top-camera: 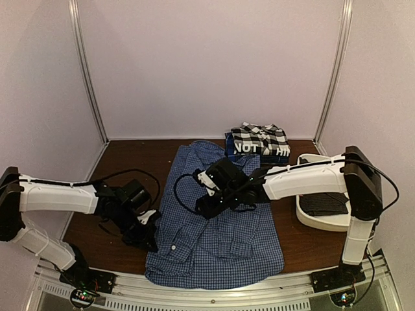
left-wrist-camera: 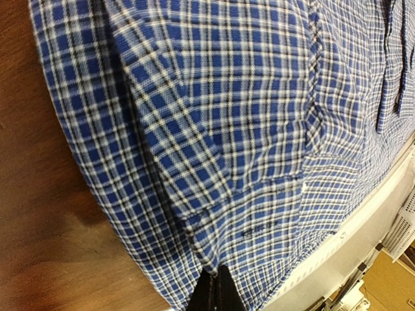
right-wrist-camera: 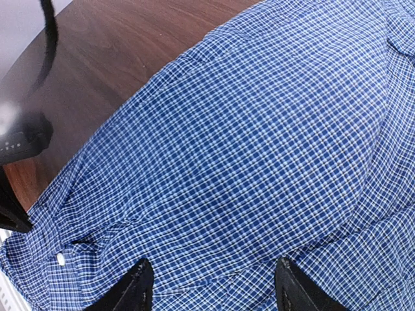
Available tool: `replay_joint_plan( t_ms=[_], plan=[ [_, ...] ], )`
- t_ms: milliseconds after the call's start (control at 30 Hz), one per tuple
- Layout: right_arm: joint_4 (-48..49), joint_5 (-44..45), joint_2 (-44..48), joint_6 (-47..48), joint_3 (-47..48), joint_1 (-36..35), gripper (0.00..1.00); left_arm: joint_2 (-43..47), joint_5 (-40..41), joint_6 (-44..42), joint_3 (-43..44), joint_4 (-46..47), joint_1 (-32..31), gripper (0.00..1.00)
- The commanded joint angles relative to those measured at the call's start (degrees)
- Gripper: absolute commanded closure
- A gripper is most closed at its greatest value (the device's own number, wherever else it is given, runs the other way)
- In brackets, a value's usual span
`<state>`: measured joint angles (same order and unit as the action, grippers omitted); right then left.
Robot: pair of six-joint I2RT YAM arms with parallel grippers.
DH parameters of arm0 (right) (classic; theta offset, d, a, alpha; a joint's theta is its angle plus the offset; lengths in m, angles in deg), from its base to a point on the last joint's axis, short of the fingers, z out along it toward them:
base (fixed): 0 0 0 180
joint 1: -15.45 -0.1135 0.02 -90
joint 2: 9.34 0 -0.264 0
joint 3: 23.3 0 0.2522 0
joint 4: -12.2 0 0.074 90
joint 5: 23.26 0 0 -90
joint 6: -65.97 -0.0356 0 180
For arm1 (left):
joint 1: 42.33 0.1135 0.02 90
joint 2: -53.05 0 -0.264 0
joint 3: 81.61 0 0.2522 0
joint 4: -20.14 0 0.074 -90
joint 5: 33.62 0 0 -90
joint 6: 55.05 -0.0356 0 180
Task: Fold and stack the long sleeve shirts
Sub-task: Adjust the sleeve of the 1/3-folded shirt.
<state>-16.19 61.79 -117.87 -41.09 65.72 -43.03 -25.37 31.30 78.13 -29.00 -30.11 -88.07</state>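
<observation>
The blue-and-white fine-check shirt (top-camera: 220,227) lies spread in the middle of the table, with a sleeve folded over its left side. My left gripper (top-camera: 146,232) is at its left edge; in the left wrist view the gripper (left-wrist-camera: 217,277) is shut on a fold of the shirt (left-wrist-camera: 246,129). My right gripper (top-camera: 211,194) hovers over the shirt's upper middle; in the right wrist view it (right-wrist-camera: 214,262) is open and empty above the cloth (right-wrist-camera: 259,142). The folded black-and-white large-check shirt (top-camera: 259,137) lies on the dark blue "NOT" shirt (top-camera: 249,148) at the back.
A white plastic tub (top-camera: 322,220) with dark cloth inside stands at the right, under my right arm. The brown table (top-camera: 130,162) shows at the left. The metal front rail (top-camera: 214,293) runs along the near edge. White walls enclose the back and sides.
</observation>
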Motion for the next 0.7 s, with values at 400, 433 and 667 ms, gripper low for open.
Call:
replay_joint_plan(
  t_ms=[400,433,667],
  plan=[
    [7.6,-4.1,0.0,-4.7,-2.8,6.0,0.35,2.5,-2.1,3.0,-2.2,-0.8,-2.2,1.0],
    [7.8,-4.2,-0.4,-4.9,-2.6,6.3,0.36,2.4,-2.1,3.1,-2.3,-0.8,-2.3,1.0],
    [8.8,-5.3,-2.3,-5.8,-1.2,7.7,0.37,2.9,2.5,3.0,1.0,-4.0,-2.3,0.93]
  ],
)
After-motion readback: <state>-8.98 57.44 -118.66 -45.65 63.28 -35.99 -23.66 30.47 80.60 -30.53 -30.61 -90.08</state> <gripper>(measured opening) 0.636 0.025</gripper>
